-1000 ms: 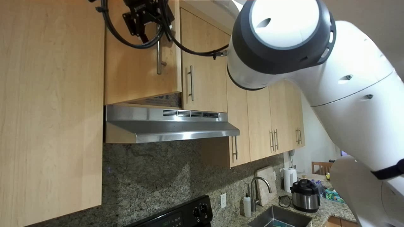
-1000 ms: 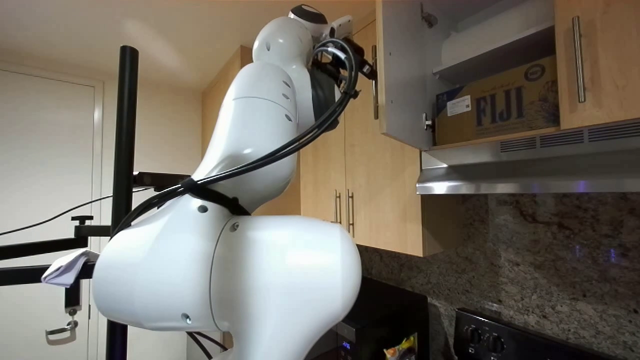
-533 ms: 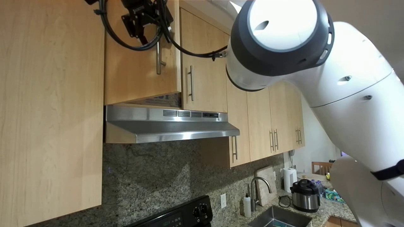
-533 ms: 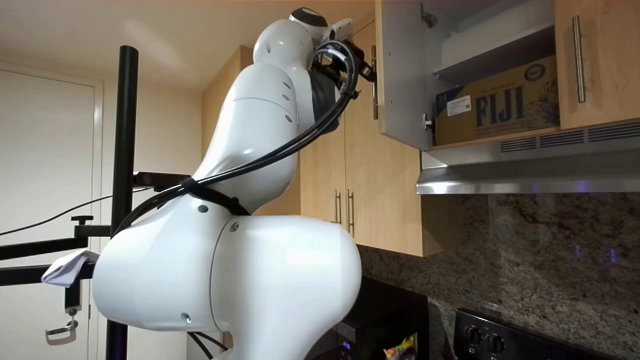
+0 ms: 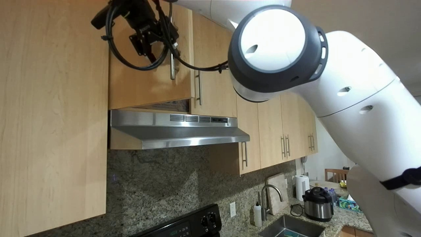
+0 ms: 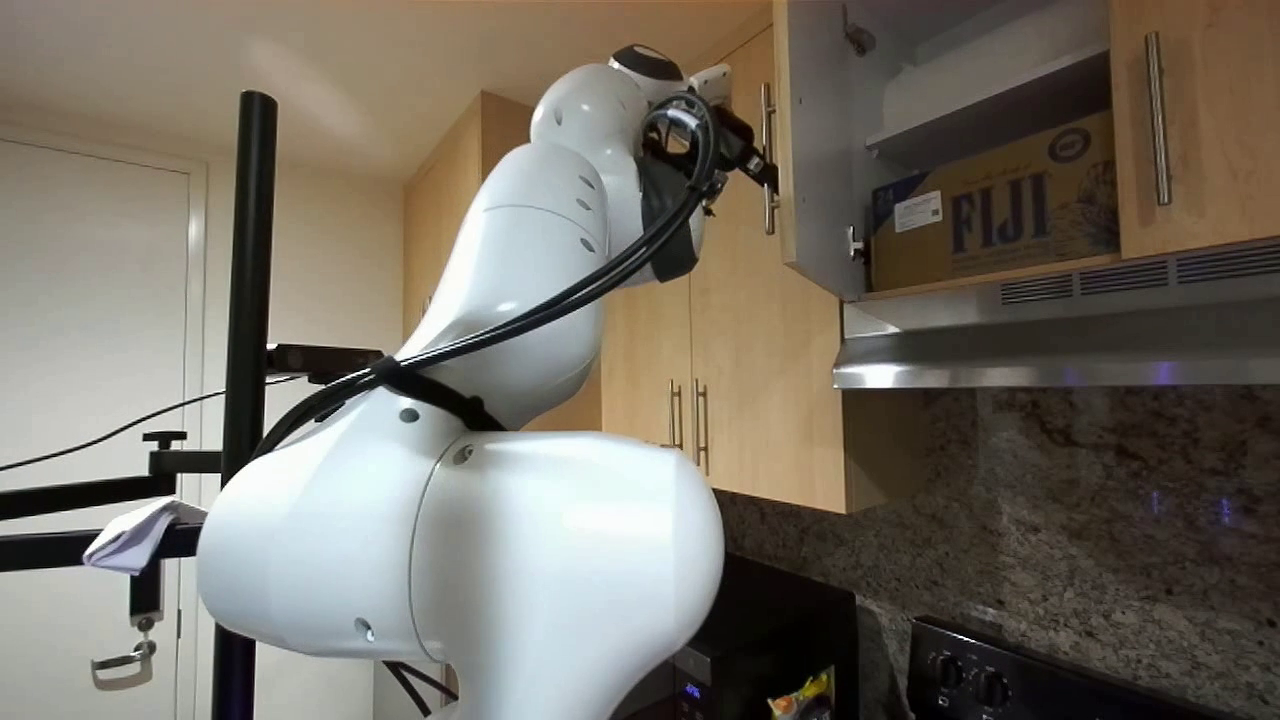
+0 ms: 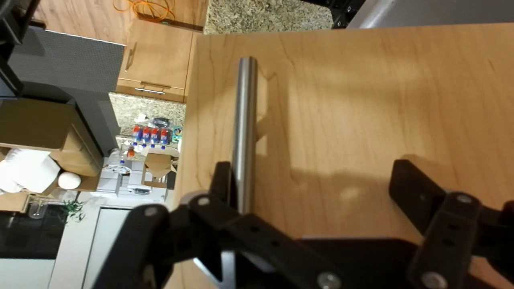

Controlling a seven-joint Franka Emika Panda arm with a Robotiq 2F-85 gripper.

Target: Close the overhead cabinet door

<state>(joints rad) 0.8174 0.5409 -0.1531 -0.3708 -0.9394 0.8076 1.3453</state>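
Observation:
The overhead cabinet door (image 5: 144, 85) is a short light-wood door standing well open. Its pale inner face (image 6: 825, 150) shows in an exterior view. Its vertical steel bar handle (image 5: 172, 68) also shows in the wrist view (image 7: 244, 108), near the door's free edge. My gripper (image 7: 313, 170) is open at the door's outer face. The handle stands between its fingers, close against the finger (image 7: 221, 182) on the free-edge side; I cannot tell if they touch. The opposite finger (image 7: 413, 188) is over the door panel. In an exterior view a fingertip (image 6: 766, 176) overlaps the handle.
The twin short door (image 6: 1180, 120) is shut beside the opening. A FIJI box (image 6: 1000, 215) sits inside the cabinet. The steel range hood (image 5: 177, 131) runs below. A tall light-wood door (image 5: 59, 115) adjoins the hinge side. Black cables (image 5: 138, 68) loop from the gripper.
The arm and gripper have moved down and along with the door. The door's free edge and handle have shifted right in both exterior views, swinging slightly toward the cabinet.

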